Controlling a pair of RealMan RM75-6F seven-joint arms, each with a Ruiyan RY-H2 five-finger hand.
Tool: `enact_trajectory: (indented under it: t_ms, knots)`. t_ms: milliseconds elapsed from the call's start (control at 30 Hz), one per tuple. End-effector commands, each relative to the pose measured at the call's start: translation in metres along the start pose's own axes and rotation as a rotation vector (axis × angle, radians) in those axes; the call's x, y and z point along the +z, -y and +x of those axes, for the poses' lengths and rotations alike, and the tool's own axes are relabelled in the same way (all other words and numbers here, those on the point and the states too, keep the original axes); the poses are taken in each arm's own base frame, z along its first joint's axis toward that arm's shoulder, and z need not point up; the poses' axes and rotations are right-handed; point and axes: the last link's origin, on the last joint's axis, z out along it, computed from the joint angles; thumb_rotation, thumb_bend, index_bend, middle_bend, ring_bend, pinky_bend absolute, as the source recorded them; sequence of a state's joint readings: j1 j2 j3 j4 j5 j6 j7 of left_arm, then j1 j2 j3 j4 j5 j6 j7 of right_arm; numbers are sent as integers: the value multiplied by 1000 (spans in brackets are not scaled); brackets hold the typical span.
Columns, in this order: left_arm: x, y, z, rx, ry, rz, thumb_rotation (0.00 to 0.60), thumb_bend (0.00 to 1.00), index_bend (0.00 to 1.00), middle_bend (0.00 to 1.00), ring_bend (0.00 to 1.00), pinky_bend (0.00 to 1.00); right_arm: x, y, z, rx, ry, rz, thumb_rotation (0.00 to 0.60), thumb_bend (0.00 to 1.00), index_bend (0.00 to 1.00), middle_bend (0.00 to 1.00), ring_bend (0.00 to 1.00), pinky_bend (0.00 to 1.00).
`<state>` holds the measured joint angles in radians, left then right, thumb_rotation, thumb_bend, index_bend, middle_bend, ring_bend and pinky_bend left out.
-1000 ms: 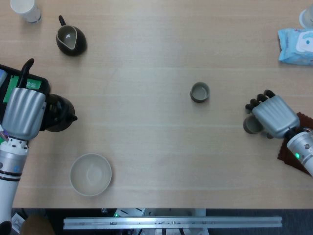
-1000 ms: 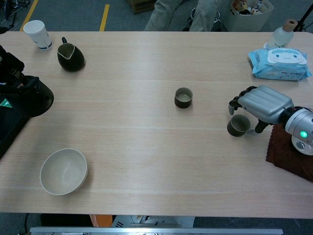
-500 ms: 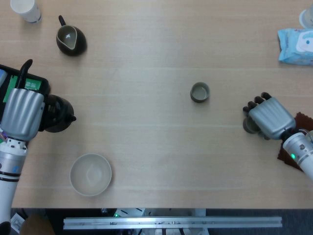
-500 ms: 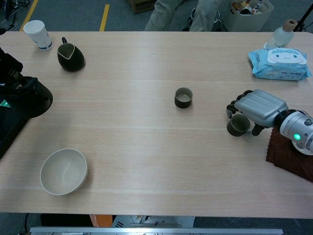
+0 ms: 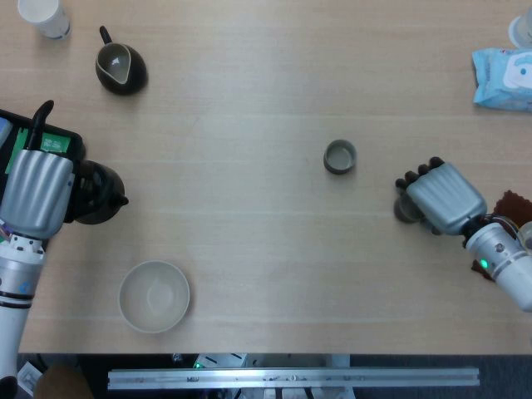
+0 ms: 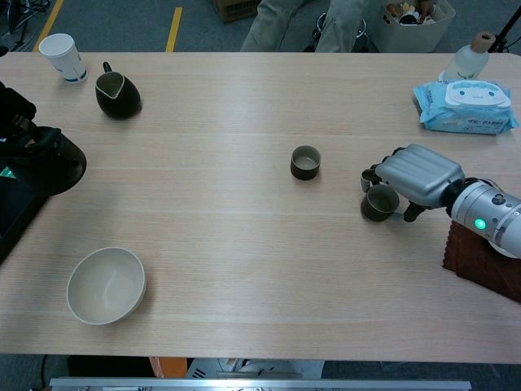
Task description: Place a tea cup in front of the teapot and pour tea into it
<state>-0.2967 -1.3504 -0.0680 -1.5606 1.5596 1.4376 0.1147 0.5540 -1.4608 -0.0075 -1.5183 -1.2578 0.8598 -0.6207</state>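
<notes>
My right hand (image 5: 440,197) grips a dark tea cup (image 5: 404,209) on the right side of the table; in the chest view its fingers wrap that cup (image 6: 379,203) from above and behind. A second tea cup (image 5: 339,156) stands alone near the table's middle (image 6: 305,162). The black teapot (image 5: 98,194) sits at the far left, and my left hand (image 5: 37,191) holds it by its handle side. In the chest view only the teapot's round body (image 6: 50,163) shows at the left edge; whether the held cup touches the table I cannot tell.
A dark pitcher (image 5: 120,68) and a white paper cup (image 5: 46,15) stand at the back left. A pale bowl (image 5: 154,297) sits front left. A blue wipes pack (image 5: 503,76) and a bottle (image 6: 475,53) are back right. A dark cloth (image 6: 488,265) lies right.
My right hand has closed around the tea cup and carried it leftward toward the table's middle. The teapot and left hand shifted only slightly left.
</notes>
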Motion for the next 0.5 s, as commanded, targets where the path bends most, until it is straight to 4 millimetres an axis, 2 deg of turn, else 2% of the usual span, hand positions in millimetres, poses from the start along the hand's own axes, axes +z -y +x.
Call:
enact_trajectory:
  t_ms: [33,167,500]
  knots:
    - [0,-1,1,1,-2,-3,526,333,992,1000,850,57,5,9,14,13,-24,27,600,252,415,402,353,289]
    - [1,-3,4,4,-8,-11,526,332,992,1000,850,57,11,24,36,19,-62,66,600,252,415,402,353,289]
    - [1,-9,13,13,-19,-22,529,332,992,1000,850,57,25,55,75,14,-102,113,600,252,415,402,353,289]
